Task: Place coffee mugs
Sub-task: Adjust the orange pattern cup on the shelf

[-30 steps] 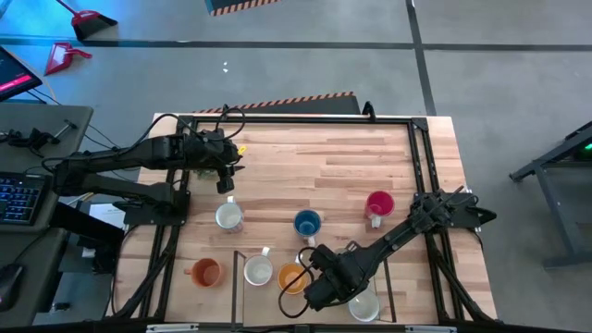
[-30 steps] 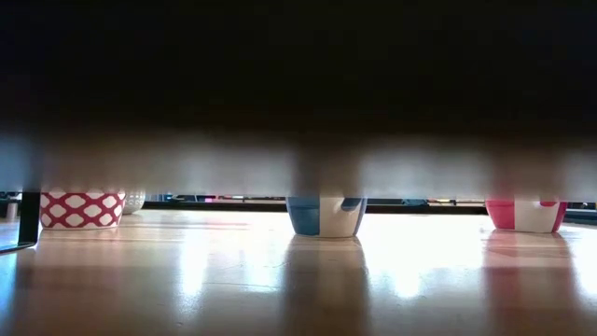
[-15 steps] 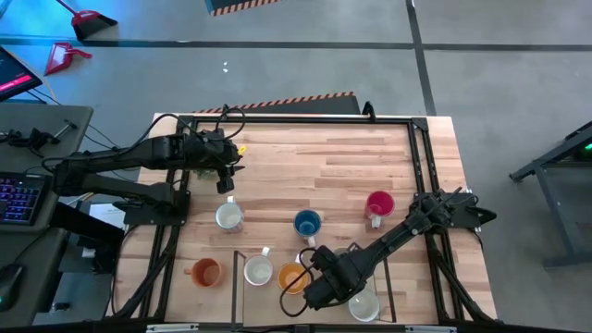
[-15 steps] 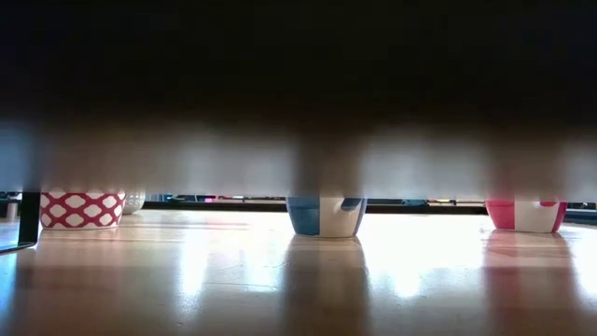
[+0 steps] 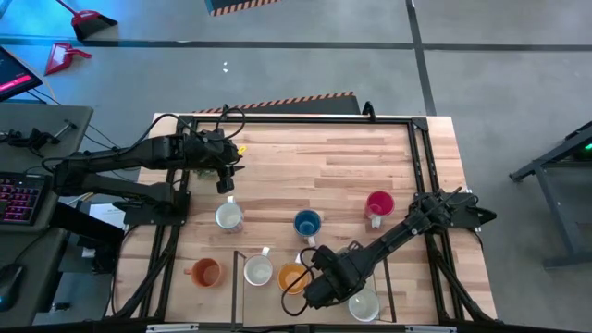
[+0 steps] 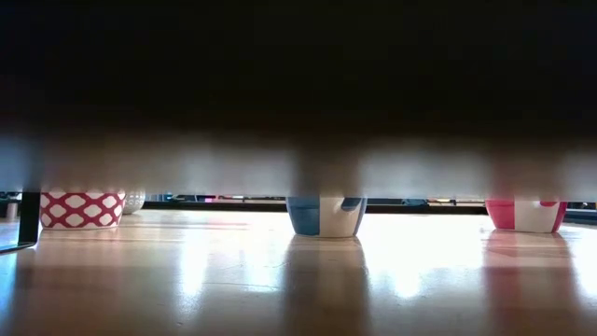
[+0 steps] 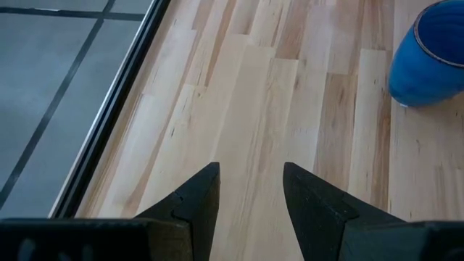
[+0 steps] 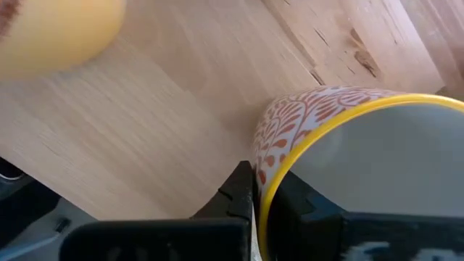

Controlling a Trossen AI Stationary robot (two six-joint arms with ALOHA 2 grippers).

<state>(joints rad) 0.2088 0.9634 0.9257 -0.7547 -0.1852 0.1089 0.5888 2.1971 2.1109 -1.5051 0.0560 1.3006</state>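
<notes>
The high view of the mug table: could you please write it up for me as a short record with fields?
surface: light wooden table
mugs visible from above: white mug, blue mug, red mug, orange mug, cream mug, orange-yellow mug, white mug at front edge
left gripper: open, empty, hovering above the table behind the white mug
right gripper: shut on the rim of a yellow-rimmed mug with orange leaf pattern
right gripper location: front of the table, beside the orange-yellow mug
</notes>
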